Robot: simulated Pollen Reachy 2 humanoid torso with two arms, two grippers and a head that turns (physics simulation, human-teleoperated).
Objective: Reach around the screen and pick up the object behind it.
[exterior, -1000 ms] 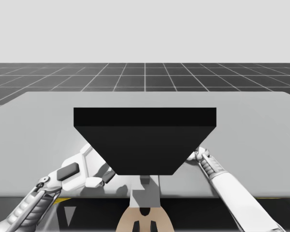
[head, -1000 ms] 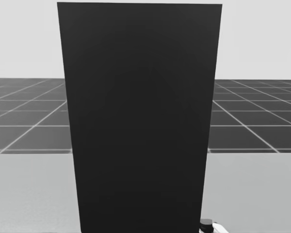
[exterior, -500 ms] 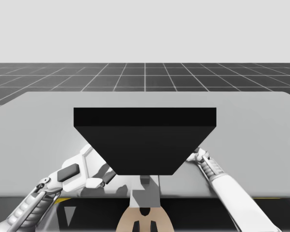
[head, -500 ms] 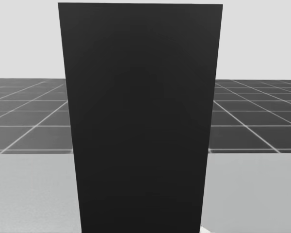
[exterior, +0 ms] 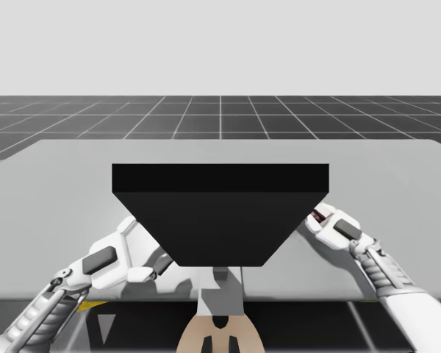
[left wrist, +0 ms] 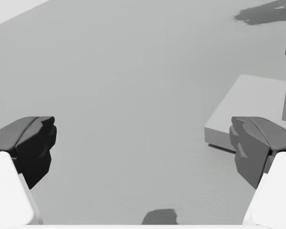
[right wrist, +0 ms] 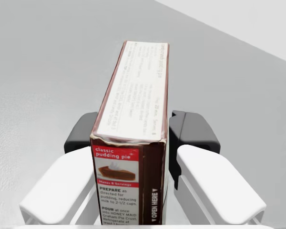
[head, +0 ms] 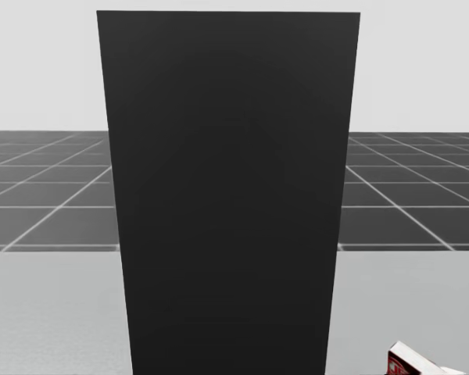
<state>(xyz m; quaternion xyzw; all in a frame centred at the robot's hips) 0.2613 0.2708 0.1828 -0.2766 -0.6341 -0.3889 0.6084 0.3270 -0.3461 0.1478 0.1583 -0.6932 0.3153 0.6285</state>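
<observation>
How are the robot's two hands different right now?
My left gripper is wide open, with nothing between its fingers; my right gripper is shut on a brown-and-white box. The left one is at the left side of the black screen, the right one at its right side. Both have dark fingertips.

Screen [exterior: 220,213]: read as flat matt black, no sheen, no grain. Table [exterior: 66,176]: smooth matt grey, even finish. Box [right wrist: 133,119]: looked like printed cardboard, dark brown sides, white panel, top edge slightly scuffed. Right hand [right wrist: 136,136]: smooth white plastic-looking shells, dark matt pads [right wrist: 193,131]. Left hand [left wrist: 143,143]: showed the same white shells and dark faceted pads.
</observation>
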